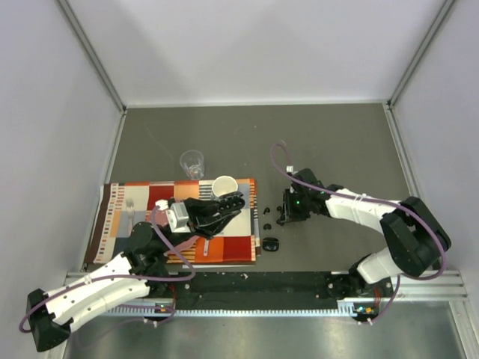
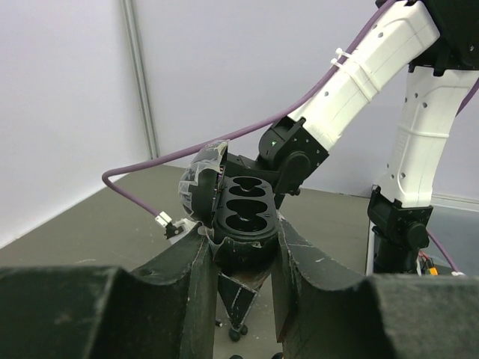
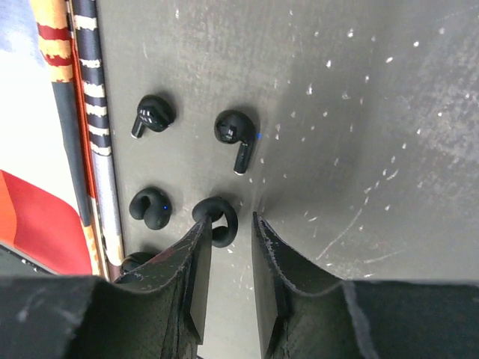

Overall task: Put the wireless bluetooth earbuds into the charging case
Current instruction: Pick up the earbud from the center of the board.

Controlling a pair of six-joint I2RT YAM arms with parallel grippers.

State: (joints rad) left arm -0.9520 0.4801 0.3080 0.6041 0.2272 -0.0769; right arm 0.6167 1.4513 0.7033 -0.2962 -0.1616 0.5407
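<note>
A striped orange, red and white cloth placemat [image 1: 142, 196] lies on the left of the grey bench [image 1: 337, 142]. A metal fork [image 1: 129, 213] rests on it, and a clear drinking glass [image 1: 192, 163] stands just past its far edge, at 12 o'clock.

The left hand [image 1: 228, 206] hangs over the mat's right half, with a white cup [image 1: 224, 185] close at its 12 o'clock. Its fingers [image 2: 196, 269] are clamped on a black oval charging case [image 2: 243, 213]. The case is tilted, its lid swung open and its moulded hollows facing the wrist camera.

Four small black plastic earbuds lie on bare bench just beside the mat's right edge. Two are stemmed [image 3: 153, 114] [image 3: 236, 129], and two hooked ones [image 3: 147, 203] [image 3: 215, 204] lie at their 6 o'clock. A closed black oval case [image 1: 271, 243] sits at 6 o'clock of the group.

The right hand [image 3: 230, 222] is down over them, its jaws a narrow gap apart. The hooked earbud farther from the mat lies at its fingertips, partly hidden behind one finger. Whether they touch it cannot be told.
</note>
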